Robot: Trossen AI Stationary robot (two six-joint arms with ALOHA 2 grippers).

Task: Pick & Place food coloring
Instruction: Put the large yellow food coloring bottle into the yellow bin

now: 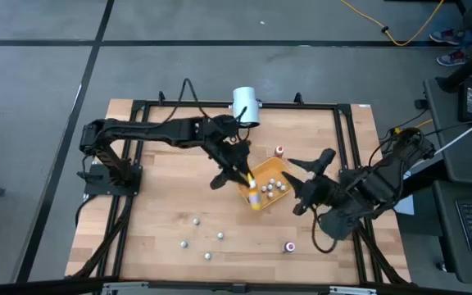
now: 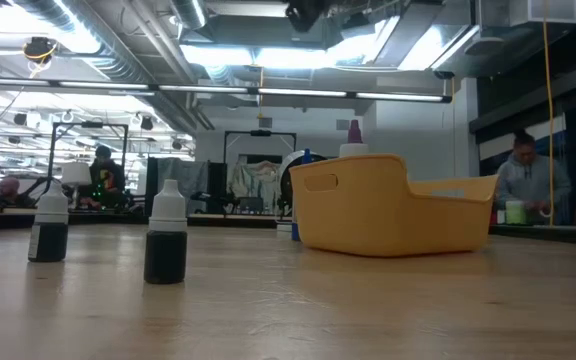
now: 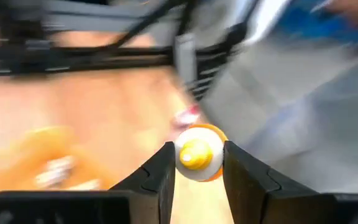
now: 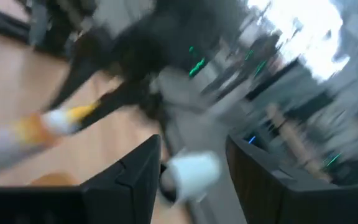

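Observation:
My left gripper (image 1: 238,176) (image 3: 197,149) hangs over the left corner of the orange-yellow tray (image 1: 262,170) and is shut on one food coloring bottle (image 3: 197,155), which has a white cap, a yellow tip and an orange body. Several white-capped bottles (image 1: 274,187) stand in the tray. Others stand on the table, several near its near edge (image 1: 195,220) (image 2: 166,245), a red one (image 1: 289,246) and one beyond the tray (image 1: 279,151). My right gripper (image 1: 295,187) (image 4: 192,143) is open just right of the tray, touching nothing. My left gripper has the bottle pinched between its two fingers (image 3: 160,174), one on each side of the white cap (image 3: 213,163). The yellow tip points back toward the wrist camera. In the right wrist view the bottle (image 4: 42,124) sticks out from the fingers, off the table.
A big white cylinder (image 1: 246,105) lies at the table's far edge, beyond the left arm. A black frame (image 1: 138,106) borders the wooden table. Bare wood lies to the left of the tray and between the near bottles. People show in the room behind (image 2: 528,180).

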